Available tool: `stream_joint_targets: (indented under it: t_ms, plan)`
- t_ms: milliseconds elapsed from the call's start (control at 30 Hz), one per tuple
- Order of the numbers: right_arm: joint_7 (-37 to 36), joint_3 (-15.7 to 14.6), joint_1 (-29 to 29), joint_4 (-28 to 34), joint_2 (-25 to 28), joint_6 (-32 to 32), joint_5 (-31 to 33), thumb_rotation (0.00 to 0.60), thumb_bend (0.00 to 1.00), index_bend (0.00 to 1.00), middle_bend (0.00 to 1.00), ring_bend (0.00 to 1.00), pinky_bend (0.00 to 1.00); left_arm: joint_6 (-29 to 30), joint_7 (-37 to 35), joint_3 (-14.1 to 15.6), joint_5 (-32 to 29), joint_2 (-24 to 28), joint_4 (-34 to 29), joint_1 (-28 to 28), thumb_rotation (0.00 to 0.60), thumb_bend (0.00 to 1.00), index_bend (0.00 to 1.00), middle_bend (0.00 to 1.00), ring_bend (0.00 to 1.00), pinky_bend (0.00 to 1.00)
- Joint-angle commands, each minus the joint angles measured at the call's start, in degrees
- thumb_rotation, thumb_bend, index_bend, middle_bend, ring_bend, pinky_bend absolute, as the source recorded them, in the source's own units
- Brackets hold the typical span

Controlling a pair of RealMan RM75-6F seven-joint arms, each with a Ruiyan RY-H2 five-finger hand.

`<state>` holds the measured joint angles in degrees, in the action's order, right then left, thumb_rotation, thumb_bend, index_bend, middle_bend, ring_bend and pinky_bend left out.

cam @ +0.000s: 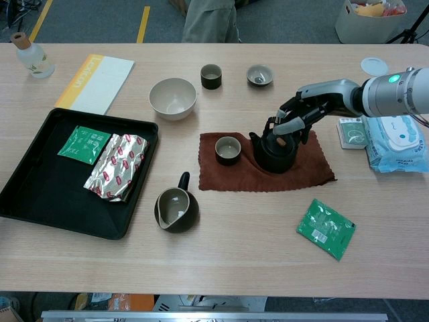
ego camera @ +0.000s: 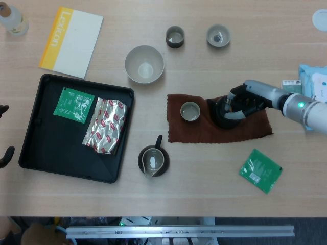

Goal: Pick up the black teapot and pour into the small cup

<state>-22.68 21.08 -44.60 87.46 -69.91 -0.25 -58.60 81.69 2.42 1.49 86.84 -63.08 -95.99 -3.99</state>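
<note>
Brown cloth [ego camera: 219,127] lies right of centre in the head view, and on it stand the black teapot [ego camera: 225,113] and, just to its left, the small cup [ego camera: 190,111], upright and apart from the pot. The right hand [ego camera: 244,100] reaches in from the right edge and is curled around the teapot's top and handle; in the chest view its fingers [cam: 285,125] wrap the handle above the lid, so it is grasping the pot, which sits on the cloth. The left hand [ego camera: 4,153] shows only as dark fingertips at the far left edge of the head view, and whether it is released or clenched cannot be told.

A black tray [ego camera: 36,138] fills the left of the frame and holds a green packet [ego camera: 74,104] and a foil packet [ego camera: 106,125] side by side. Below centre stands a dark pitcher [ego camera: 153,161]. A bowl [ego camera: 144,64] sits above centre, with two more cups [ego camera: 175,37] and [ego camera: 218,36] near the top. A booklet [ego camera: 71,41] and a bottle [ego camera: 13,18] are at upper left. Another green packet [ego camera: 261,170] lies at lower right, and a wipes pack [ego camera: 316,84] at the right edge.
</note>
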Motion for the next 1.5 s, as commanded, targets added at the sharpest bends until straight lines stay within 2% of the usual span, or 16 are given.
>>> stream_joint_targets:
  t_ms: [33,300,567,933,1200,1500]
  plan:
    - [0.4,1.7,1.0,-1.0,-0.4,-1.8,0.0,0.402,0.19,0.44,0.55,0.49,0.44,0.0,0.0,0.0,0.0,0.0,-0.1,0.0,0.6,0.29,0.11,0.15,0.16,0.17]
    - [1.2,6.3,2.6,-3.8,-1.4,-8.4,3.3,0.401,0.19,0.48,0.59,0.54,0.44,-0.2,0.3,0.1,0.0,0.1,-0.4,-0.1,0.6,0.29,0.11,0.15,0.16,0.17]
    - [4.1,9.9,3.7,-6.4,-2.6,-12.2,6.2,0.402,0.19,0.51,0.63,0.59,0.44,-0.4,0.4,0.1,-0.2,0.4,-0.8,-0.2,0.6,0.29,0.11,0.15,0.16,0.17]
    - [6.5,11.2,1.1,-9.1,-1.4,-17.6,8.4,0.402,0.19,0.54,0.72,0.7,0.44,-0.4,0.4,0.1,-0.1,0.7,-1.2,-0.2,0.6,0.29,0.11,0.15,0.16,0.17]
    - [7.7,8.9,-2.7,-9.5,0.8,-17.9,6.8,0.403,0.19,0.54,0.71,0.69,0.45,-0.5,0.5,0.2,-0.2,0.7,-1.4,-0.2,0.6,0.29,0.11,0.15,0.16,0.17]
    - [6.6,3.0,-6.2,-8.9,0.4,-15.7,5.3,0.403,0.19,0.54,0.71,0.69,0.44,-0.7,0.6,0.3,-0.4,0.4,-1.3,-0.2,0.6,0.29,0.11,0.15,0.16,0.17]
